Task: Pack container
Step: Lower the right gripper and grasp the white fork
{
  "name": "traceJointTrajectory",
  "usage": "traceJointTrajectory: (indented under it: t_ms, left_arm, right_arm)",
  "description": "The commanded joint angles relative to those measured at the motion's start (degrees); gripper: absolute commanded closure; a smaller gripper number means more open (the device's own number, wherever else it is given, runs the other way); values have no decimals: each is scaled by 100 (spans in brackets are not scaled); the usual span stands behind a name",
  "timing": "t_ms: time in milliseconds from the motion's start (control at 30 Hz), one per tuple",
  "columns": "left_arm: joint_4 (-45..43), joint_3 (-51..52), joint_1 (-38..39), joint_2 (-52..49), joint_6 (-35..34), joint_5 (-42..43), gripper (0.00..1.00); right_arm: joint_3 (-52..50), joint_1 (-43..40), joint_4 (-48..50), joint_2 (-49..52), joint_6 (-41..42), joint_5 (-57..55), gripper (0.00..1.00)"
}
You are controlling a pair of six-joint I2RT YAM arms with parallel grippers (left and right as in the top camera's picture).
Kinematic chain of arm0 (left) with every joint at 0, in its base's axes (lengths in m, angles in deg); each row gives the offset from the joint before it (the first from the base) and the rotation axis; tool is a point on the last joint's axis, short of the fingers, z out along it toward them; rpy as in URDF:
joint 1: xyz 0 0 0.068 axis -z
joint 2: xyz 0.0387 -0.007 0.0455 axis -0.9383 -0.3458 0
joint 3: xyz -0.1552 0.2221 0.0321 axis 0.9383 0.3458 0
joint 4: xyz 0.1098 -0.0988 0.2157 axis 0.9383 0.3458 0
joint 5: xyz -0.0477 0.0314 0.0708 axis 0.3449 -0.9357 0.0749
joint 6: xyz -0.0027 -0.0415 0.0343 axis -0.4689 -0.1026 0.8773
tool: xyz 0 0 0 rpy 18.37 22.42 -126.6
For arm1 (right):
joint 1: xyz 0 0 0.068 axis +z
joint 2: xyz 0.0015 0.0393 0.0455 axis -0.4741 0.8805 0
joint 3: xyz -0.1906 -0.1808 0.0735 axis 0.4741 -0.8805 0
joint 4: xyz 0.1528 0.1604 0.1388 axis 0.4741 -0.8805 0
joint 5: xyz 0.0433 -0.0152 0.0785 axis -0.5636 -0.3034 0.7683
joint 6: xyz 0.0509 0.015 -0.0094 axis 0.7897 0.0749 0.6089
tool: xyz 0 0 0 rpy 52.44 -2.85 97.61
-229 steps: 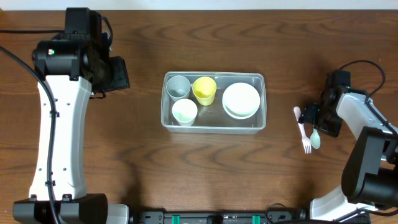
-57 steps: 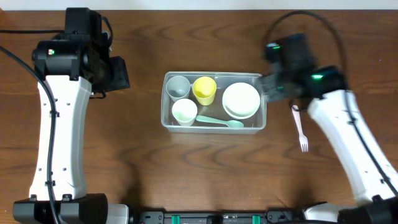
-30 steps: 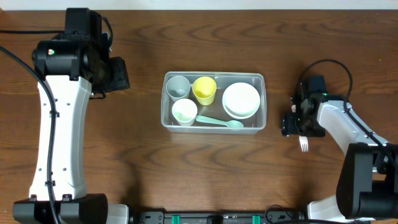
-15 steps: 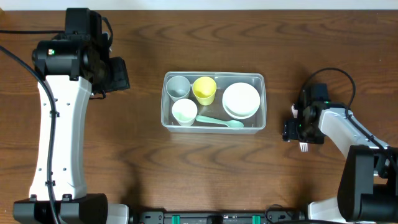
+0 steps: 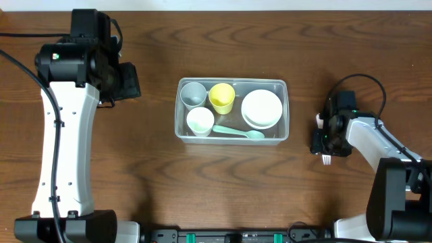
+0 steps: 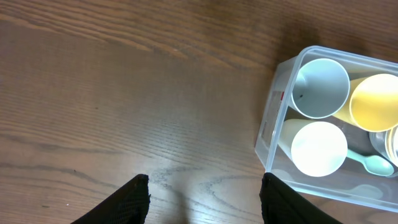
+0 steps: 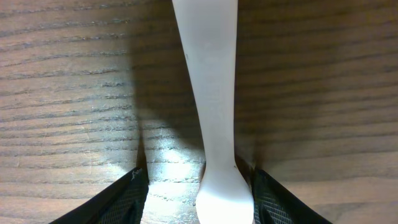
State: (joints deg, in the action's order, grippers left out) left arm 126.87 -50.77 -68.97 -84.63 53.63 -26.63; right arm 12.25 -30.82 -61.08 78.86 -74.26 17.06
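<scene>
The clear container stands at the centre of the wooden table, long side running left to right. Contents: 1 grey cup at the rear left; 1 yellow cup just beside it; 1 white cup at the front left; 1 stack of white bowls at the right end; 1 mint spoon lying along the front wall.

The left gripper hangs over bare table to the left of the container; its fingers stand apart with nothing between them.

The right gripper is low over the table, well to the right of the container; it straddles the handle of a pale fork lying flat. The jaws are not yet clamped: a gap shows at 1 finger, while the other sits just beside the handle; contact there cannot be confirmed.
</scene>
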Motion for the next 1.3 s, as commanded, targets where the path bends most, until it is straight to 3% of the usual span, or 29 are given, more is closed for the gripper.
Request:
traceJointTrajectory:
  t_ms: [0,567,1033,1267]
  left_arm:
    - [44,35,-13,-22,-50,22,42]
    - [166,35,-13,-22,-50,24,42]
    - [170,35,-13,-22,-50,24,41]
    - [188,35,-13,-22,-52,24,42]
  right_arm:
    - [-243,-105,-114,173,173,-9,45]
    - [-243,-105,-234,173,278,-11,50]
    - [-243,-105,-197,173,278,-11,67]
    - [-243,-105,-173,173,278,-9,68]
